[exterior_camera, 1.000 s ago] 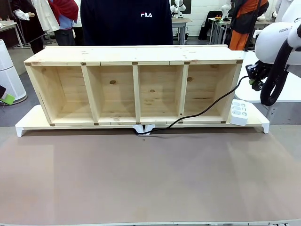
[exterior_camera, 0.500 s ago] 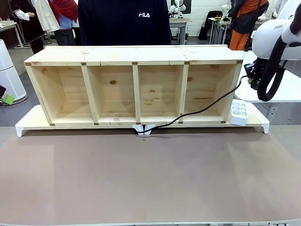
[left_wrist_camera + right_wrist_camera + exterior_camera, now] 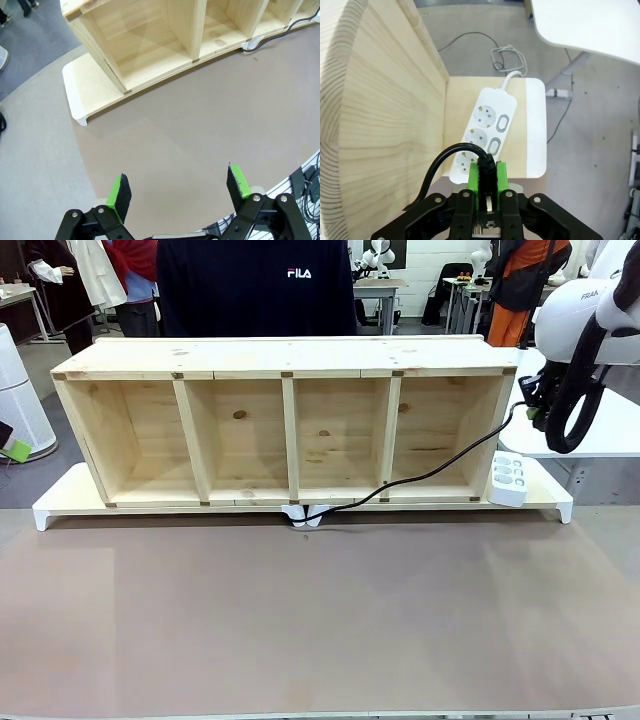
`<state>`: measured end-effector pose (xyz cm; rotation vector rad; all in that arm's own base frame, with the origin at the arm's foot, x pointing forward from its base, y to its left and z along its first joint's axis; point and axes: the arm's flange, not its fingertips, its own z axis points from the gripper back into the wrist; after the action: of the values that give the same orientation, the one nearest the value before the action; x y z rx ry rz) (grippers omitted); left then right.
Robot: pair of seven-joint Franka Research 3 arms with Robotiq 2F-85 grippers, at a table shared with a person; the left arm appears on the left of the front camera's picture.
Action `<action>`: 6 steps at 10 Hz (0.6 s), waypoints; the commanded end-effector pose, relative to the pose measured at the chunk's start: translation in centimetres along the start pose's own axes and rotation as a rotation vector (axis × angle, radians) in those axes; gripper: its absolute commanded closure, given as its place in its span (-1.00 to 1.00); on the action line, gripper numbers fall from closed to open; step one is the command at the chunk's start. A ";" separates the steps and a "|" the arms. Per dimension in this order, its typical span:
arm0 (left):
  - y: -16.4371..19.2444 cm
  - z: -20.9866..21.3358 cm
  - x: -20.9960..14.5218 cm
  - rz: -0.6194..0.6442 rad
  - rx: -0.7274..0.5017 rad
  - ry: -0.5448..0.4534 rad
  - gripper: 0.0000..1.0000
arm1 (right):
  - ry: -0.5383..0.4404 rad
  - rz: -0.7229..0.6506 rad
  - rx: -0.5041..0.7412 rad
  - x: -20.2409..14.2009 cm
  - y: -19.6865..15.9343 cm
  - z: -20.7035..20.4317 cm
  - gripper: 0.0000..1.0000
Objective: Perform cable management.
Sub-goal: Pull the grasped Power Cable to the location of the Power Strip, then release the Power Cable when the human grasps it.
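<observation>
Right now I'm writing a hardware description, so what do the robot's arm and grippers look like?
The right arm is a rounded white shell with dark lettering, and a thick black braided hose loops beside it. The left gripper and right gripper are black linkages with silver pivots and bright green fingertip pads.
</observation>
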<state>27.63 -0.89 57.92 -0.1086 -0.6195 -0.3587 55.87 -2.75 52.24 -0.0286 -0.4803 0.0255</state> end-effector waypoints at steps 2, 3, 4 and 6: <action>0.0 0.1 -0.2 0.010 -0.005 0.006 -1.00 | -0.007 0.000 -0.001 0.1 0.0 0.1 0.67; 0.0 0.1 -0.2 0.010 -0.005 0.006 -1.00 | -0.007 0.000 -0.001 0.1 0.0 0.1 0.67; 0.0 0.1 -0.2 0.010 -0.005 0.006 -1.00 | -0.007 0.000 -0.001 0.1 0.0 0.1 0.67; 0.0 0.1 -0.2 0.010 -0.005 0.006 -1.00 | -0.007 0.000 -0.001 0.1 0.0 0.1 0.67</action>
<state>27.63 -0.89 57.92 -0.1086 -0.6195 -0.3587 55.86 -2.75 52.24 -0.0286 -0.4803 0.0256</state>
